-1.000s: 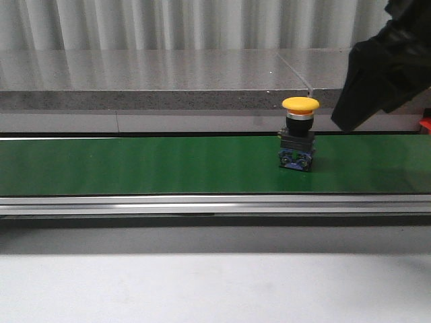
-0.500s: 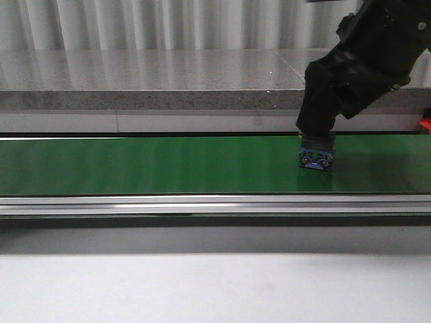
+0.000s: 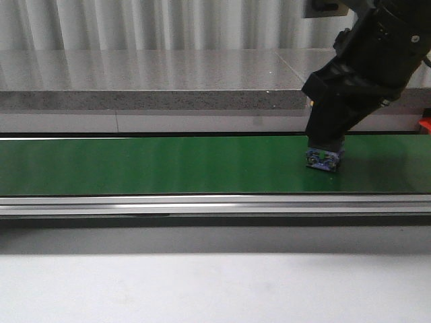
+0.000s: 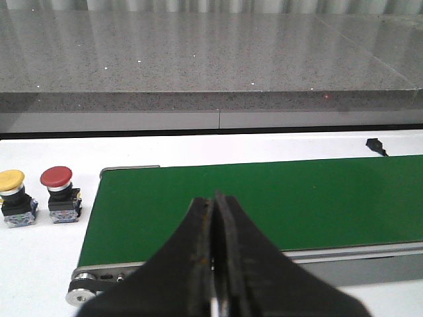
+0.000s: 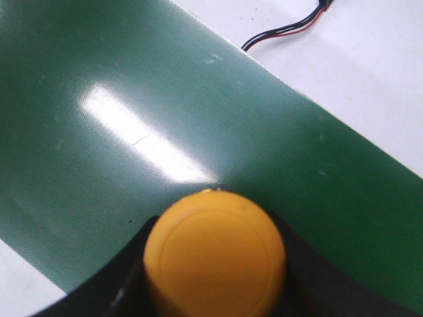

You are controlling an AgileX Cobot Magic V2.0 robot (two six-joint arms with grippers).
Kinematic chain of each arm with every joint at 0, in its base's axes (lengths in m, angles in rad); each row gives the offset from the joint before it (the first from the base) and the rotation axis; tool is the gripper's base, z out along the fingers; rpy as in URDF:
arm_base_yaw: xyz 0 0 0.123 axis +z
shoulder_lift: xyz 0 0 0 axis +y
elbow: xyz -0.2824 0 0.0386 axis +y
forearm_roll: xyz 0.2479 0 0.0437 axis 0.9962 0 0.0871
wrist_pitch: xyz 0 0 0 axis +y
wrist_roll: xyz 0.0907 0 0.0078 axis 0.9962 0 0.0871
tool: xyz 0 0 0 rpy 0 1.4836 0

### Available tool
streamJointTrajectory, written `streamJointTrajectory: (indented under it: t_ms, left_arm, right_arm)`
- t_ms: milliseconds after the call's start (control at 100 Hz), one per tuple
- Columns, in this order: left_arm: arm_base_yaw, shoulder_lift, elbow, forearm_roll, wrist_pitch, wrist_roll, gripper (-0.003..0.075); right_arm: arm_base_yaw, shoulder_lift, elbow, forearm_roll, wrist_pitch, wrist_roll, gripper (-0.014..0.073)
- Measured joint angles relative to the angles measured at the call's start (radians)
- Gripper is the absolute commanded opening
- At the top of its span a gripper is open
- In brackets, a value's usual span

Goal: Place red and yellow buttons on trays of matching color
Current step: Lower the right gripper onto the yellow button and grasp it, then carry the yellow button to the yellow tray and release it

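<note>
Yellow button (image 5: 215, 254) stands on the green belt (image 3: 168, 165), its cap between the right gripper's (image 3: 328, 142) fingers; whether they grip it is unclear. Left gripper (image 4: 215, 218) is closed, empty

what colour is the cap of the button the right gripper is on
Yellow. The button's cap is at the bottom of the right wrist view, between the right gripper's fingers.

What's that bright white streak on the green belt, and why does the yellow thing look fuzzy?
Right wrist view: the streak is lamp glare on the green belt; the yellow button sits too near the lens, so it blurs. Front view: the right arm's tool is a dark, detail-less shape.
</note>
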Motion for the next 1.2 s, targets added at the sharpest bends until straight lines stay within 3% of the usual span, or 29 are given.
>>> streamJointTrajectory:
  t_ms: [160, 300, 840, 1200]
  left_arm:
    - [0.0, 0.0, 0.0, 0.0, 0.0, 0.0, -0.0021]
    - [0.0, 0.0, 0.0, 0.0, 0.0, 0.0, -0.0021]
    - [0.0, 0.0, 0.0, 0.0, 0.0, 0.0, -0.0021]
    - [0.0, 0.0, 0.0, 0.0, 0.0, 0.0, -0.0021]
  right_arm:
    - [-0.015, -0.042, 0.0, 0.002, 0.019, 0.043, 0.0165]
    - [-0.09, -0.115, 0.0, -0.004, 0.051, 0.101, 0.0165]
    - [-0.664, -0.382, 0.024, -0.091, 0.253, 0.354, 0.0164]
    - [-0.827, -0.509, 0.153, -0.094, 0.257, 0.475, 0.0164]
